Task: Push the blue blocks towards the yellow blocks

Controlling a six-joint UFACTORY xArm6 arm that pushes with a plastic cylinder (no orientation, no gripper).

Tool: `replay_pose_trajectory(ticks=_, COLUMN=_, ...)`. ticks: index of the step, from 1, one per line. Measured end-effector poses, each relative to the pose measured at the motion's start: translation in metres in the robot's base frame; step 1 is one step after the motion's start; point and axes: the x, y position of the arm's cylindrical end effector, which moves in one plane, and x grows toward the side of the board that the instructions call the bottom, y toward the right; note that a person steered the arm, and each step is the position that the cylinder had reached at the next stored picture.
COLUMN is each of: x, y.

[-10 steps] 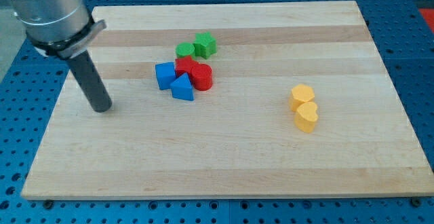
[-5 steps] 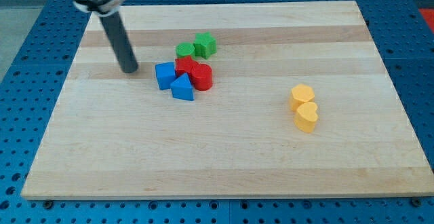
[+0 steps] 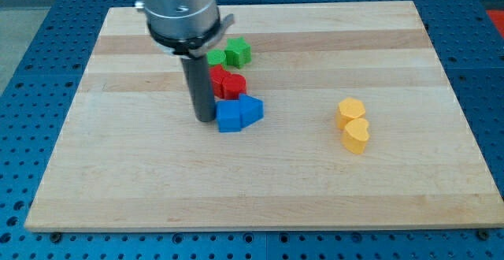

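Note:
My tip (image 3: 205,118) rests on the board, touching the left side of a blue cube (image 3: 229,117). A blue triangular block (image 3: 251,109) sits against the cube's right side. Two yellow blocks lie to the view's right: a hexagonal one (image 3: 351,109) and a rounded one (image 3: 356,136) just below it, touching. The blue blocks are well to the left of the yellow ones.
Two red blocks (image 3: 227,83) sit just above the blue blocks, partly hidden by the rod. Two green blocks (image 3: 231,53) lie above those. The wooden board (image 3: 260,197) lies on a blue perforated table.
My tip moved right and down, from the left of the cluster, and pushed the two blue blocks down and right, away from the red blocks.

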Motion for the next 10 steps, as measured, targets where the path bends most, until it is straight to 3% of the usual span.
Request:
replay_pose_trajectory(ticks=2, x=0.000, y=0.057)
replay_pose_trajectory(ticks=3, x=0.001, y=0.041)
replay_pose_trajectory(ticks=5, x=0.025, y=-0.058)
replay_pose_trajectory(ticks=7, x=0.008, y=0.039)
replay_pose_trajectory(ticks=10, x=-0.052, y=0.094)
